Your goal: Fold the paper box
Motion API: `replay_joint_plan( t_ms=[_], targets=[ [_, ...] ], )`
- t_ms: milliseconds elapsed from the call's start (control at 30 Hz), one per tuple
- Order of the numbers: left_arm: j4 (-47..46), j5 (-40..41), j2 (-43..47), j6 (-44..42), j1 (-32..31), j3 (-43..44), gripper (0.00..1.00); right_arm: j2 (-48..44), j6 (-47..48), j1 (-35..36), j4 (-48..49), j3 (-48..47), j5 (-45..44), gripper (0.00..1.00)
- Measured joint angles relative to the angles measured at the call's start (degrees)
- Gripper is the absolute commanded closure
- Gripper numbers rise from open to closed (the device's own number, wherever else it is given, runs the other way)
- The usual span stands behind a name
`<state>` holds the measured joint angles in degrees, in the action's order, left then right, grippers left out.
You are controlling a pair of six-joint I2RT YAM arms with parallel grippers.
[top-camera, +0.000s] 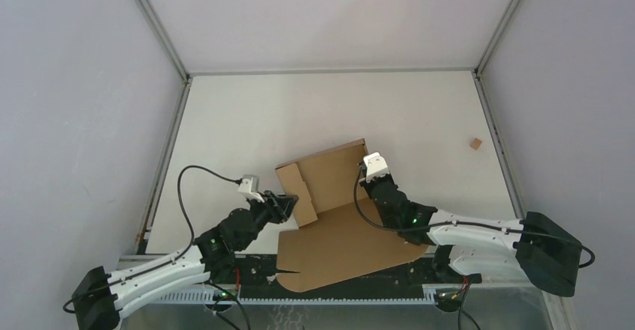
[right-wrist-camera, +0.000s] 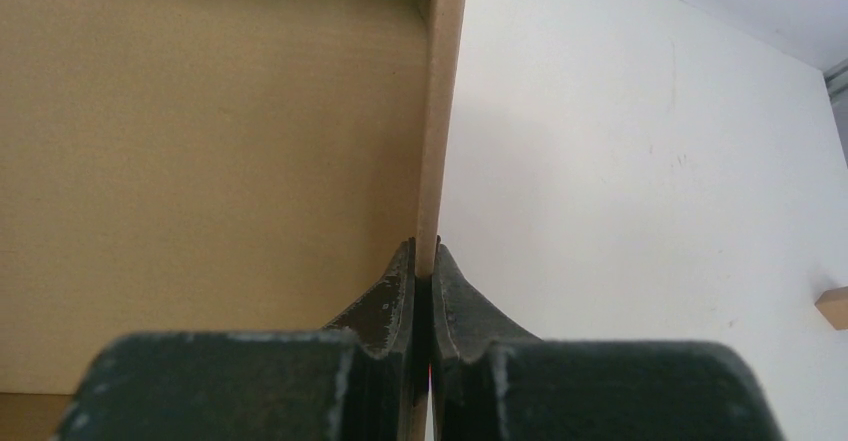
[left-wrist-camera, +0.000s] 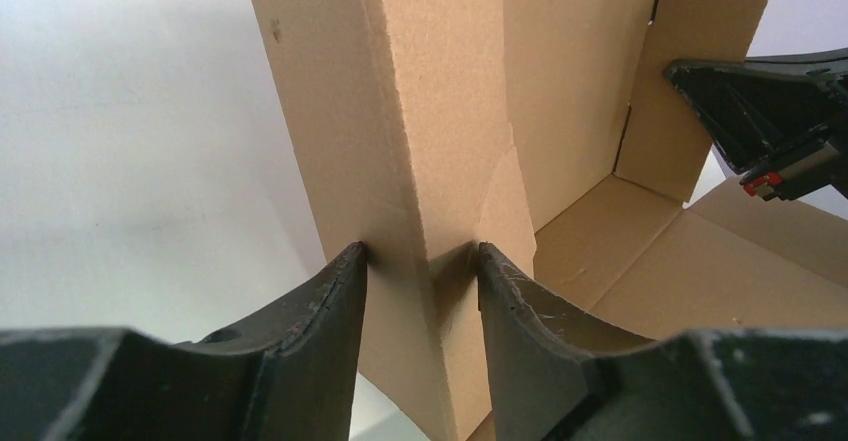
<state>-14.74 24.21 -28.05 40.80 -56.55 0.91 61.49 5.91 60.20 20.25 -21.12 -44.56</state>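
Note:
The paper box (top-camera: 341, 240) is a brown cardboard mailer lying half folded near the table's front edge, with its back and left walls raised. My left gripper (top-camera: 288, 204) straddles the folded left wall (left-wrist-camera: 400, 141). Its fingers are still part open around that doubled cardboard, one on each side, in the left wrist view (left-wrist-camera: 420, 256). My right gripper (top-camera: 365, 173) is shut on the thin upright edge of the right wall (right-wrist-camera: 440, 111), with the box's inner panel (right-wrist-camera: 200, 141) to its left. The right gripper's dark body also shows in the left wrist view (left-wrist-camera: 760, 121).
A tiny brown cardboard scrap (top-camera: 475, 143) lies far right on the white table, also seen in the right wrist view (right-wrist-camera: 832, 306). Grey walls with metal frame posts (top-camera: 161, 31) enclose the table. The box's front flap overhangs the near edge (top-camera: 322, 277).

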Motion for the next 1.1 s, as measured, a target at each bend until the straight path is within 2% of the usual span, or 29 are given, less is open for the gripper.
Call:
replay_joint_plan(
  t_ms=[567,733,1100],
  targets=[
    [5.51,-3.1,5.18,1.4,-0.35,-0.04,0.48,-0.76,0.37,0.26,0.68,0.0,-0.39,0.98],
    [6.14,-4.55,5.05,1.88,-0.57,-0.07,0.38,-0.76,0.35,-0.11,0.74,0.0,-0.24,0.98],
    [7.34,-6.71,4.26,3.91,-0.94,-0.15,0.4,-0.76,0.2,-0.61,1.14,-0.02,0.9,0.98]
  ],
)
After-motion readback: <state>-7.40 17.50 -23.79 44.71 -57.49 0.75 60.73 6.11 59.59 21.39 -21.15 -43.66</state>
